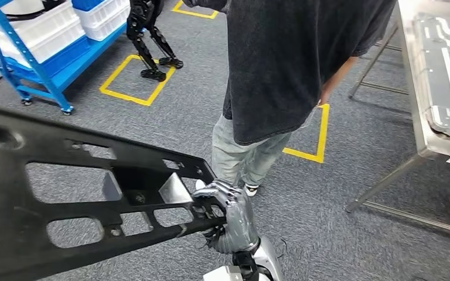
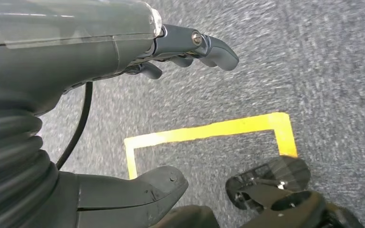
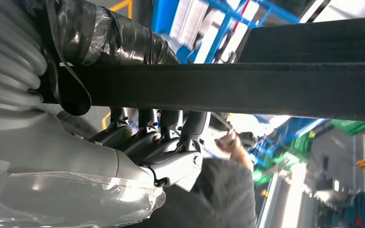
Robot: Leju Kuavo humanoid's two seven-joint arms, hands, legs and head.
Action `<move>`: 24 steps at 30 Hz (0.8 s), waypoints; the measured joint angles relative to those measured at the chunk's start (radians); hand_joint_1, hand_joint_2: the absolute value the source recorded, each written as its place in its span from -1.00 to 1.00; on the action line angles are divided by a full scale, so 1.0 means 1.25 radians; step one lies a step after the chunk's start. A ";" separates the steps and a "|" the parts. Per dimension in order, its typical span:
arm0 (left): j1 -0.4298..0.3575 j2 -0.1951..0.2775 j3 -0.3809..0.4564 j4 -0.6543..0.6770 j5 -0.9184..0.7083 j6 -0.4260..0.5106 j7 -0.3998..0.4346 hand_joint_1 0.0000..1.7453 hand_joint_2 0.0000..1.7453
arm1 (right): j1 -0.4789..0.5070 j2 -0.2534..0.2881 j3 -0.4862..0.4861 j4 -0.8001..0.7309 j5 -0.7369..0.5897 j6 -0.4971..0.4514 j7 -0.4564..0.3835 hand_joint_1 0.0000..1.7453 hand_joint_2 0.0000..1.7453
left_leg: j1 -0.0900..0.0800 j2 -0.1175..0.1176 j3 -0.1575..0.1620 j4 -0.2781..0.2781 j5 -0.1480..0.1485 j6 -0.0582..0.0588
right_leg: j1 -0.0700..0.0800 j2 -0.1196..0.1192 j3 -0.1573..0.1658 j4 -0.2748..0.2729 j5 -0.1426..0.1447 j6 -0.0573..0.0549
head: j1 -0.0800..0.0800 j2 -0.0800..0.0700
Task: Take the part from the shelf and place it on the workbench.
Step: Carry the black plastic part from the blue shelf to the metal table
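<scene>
Lower left of the head view: black part (image 1: 64, 199), flat moulded frame with cut-out windows, matte. Right hand (image 1: 231, 215) grips its far end, fingers wrapped over the edge. Left hand (image 2: 138, 52) hangs above grey carpet, fingers apart, holding nothing. Step judged: carrying, part already off the blue shelf (image 1: 41, 52). Steel worktop (image 1: 423, 126) sits at right edge; a person (image 1: 281, 70) stands between. Next move calls for turning right, clearing the person.
</scene>
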 joint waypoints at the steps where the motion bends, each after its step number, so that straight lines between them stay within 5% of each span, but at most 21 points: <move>1: 0.002 0.000 -0.001 0.000 -0.003 0.001 0.001 -1.00 1.00 | 0.005 -0.002 -0.003 -0.004 -0.001 -0.002 -0.001 1.00 1.00 | -0.002 0.010 0.001 -0.001 0.000 0.004 | 0.000 -0.025 -0.022 0.045 -0.024 0.002 | 0.000 0.000; 3: 0.009 0.000 -0.003 0.000 -0.008 0.001 0.002 -1.00 1.00 | 0.018 -0.006 -0.009 -0.009 -0.007 -0.006 -0.006 1.00 1.00 | -0.004 0.033 0.002 -0.001 -0.003 0.008 | -0.003 -0.047 -0.077 0.149 -0.067 0.006 | 0.000 0.000; 5: 0.015 0.002 -0.005 0.000 -0.013 0.001 0.003 -1.00 1.00 | 0.034 -0.011 -0.017 -0.015 -0.012 -0.010 -0.012 1.00 1.00 | -0.006 0.054 0.005 -0.001 -0.006 0.009 | -0.006 -0.054 -0.092 0.174 -0.061 0.007 | 0.000 0.000; 9: 0.019 0.004 -0.013 0.000 -0.021 0.004 0.002 -1.00 1.00 | 0.058 -0.018 -0.034 -0.034 -0.015 -0.017 -0.019 1.00 1.00 | -0.010 0.085 0.018 -0.001 -0.016 0.000 | 0.005 -0.102 0.012 -0.020 0.025 -0.012 | 0.000 0.000; 11: 0.019 0.004 -0.015 0.000 -0.021 0.004 0.002 -1.00 1.00 | 0.066 -0.018 -0.039 -0.041 -0.015 -0.018 -0.021 1.00 1.00 | -0.011 0.098 0.024 -0.003 -0.020 -0.007 | 0.013 -0.111 0.026 -0.049 0.027 -0.020 | 0.000 0.000; 13: 0.018 0.005 -0.016 0.000 -0.020 0.005 -0.001 -1.00 1.00 | 0.075 -0.019 -0.045 -0.048 -0.017 -0.018 -0.026 1.00 1.00 | -0.010 0.109 0.031 -0.006 -0.024 -0.014 | 0.011 -0.093 0.029 -0.057 0.032 -0.025 | 0.000 0.000; 15: 0.017 0.006 -0.016 0.000 -0.013 0.006 -0.014 -1.00 1.00 | 0.082 -0.019 -0.049 -0.054 -0.024 -0.012 -0.035 1.00 1.00 | -0.008 0.081 0.022 0.023 -0.049 -0.021 | 0.003 -0.074 0.035 -0.070 0.039 -0.033 | 0.000 0.000; 17: 0.016 0.006 -0.015 0.000 -0.001 0.011 -0.032 -1.00 1.00 | 0.085 -0.019 -0.050 -0.055 -0.033 -0.001 -0.044 1.00 1.00 | -0.006 0.039 -0.021 0.115 -0.099 -0.026 | 0.000 -0.057 0.037 -0.075 0.043 -0.038 | 0.000 0.000; 19: 0.015 0.007 -0.012 0.000 0.013 0.018 -0.047 -1.00 1.00 | 0.085 -0.019 -0.051 -0.055 -0.038 0.011 -0.050 1.00 1.00 | -0.006 0.026 -0.069 0.208 -0.129 -0.029 | 0.000 -0.037 0.035 -0.072 0.044 -0.039 | 0.000 0.000; 21: 0.014 0.008 -0.005 0.000 0.024 0.025 -0.056 -1.00 1.00 | 0.086 -0.018 -0.052 -0.055 -0.040 0.023 -0.057 1.00 1.00 | -0.006 0.022 -0.072 0.196 -0.098 -0.030 | 0.000 -0.014 0.033 -0.066 0.043 -0.038 | 0.000 0.000; 24: 0.014 0.011 0.004 0.000 0.030 0.031 -0.060 -1.00 1.00 | 0.085 -0.016 -0.053 -0.055 -0.041 0.030 -0.064 1.00 1.00 | -0.003 -0.013 -0.008 0.047 -0.022 -0.027 | -0.001 0.016 0.029 -0.053 0.039 -0.029 | 0.000 0.000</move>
